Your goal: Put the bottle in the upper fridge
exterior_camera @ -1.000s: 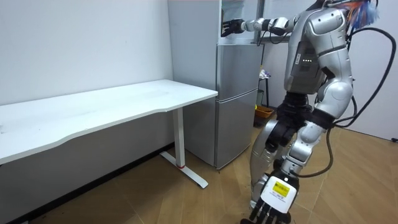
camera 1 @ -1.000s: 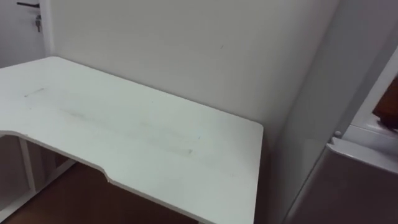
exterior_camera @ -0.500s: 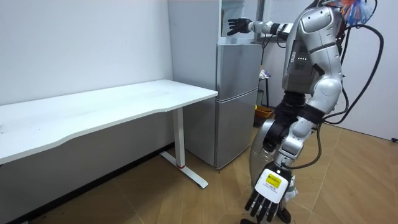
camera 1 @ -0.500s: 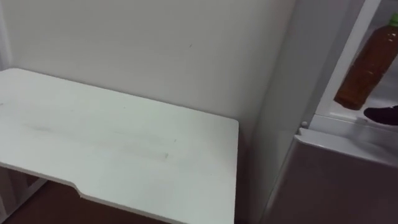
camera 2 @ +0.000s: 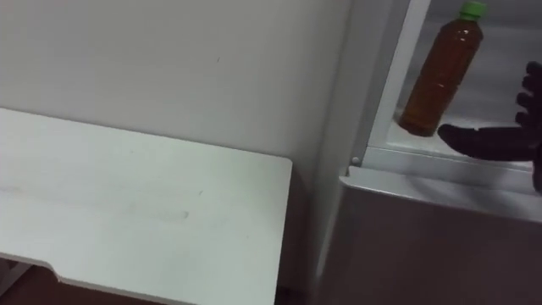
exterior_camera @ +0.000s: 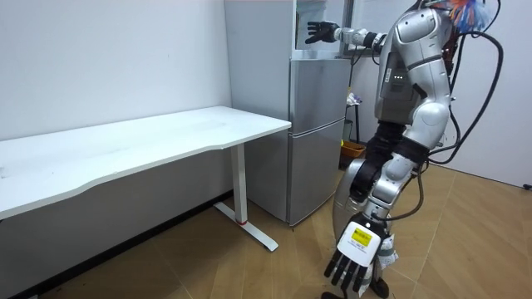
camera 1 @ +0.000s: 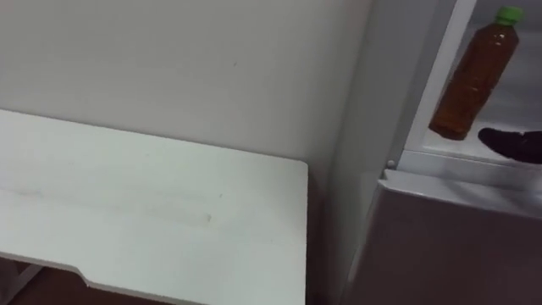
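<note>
A brown bottle (camera 1: 474,76) with a green cap stands upright on the shelf of the open upper fridge (camera 1: 440,157) compartment, near its left wall. My right hand (camera 2: 495,140) is open, just right of the bottle's base and apart from it, thumb pointing toward it. In the room view I stand in front of the fridge (exterior_camera: 316,124) with the right hand (exterior_camera: 318,32) stretched out at the upper compartment, fingers spread. My left hand (exterior_camera: 356,259) hangs low by my leg, fingers relaxed.
A white table (camera 1: 152,212) stands against the wall left of the fridge, its right end close to the fridge's side. The lower fridge door (camera 2: 423,246) below the shelf is closed. The wooden floor (exterior_camera: 465,241) lies behind me.
The eye view has shifted right, bringing the bottle and fridge shelf into sight. In the room view my right hand has stayed open at the fridge.
</note>
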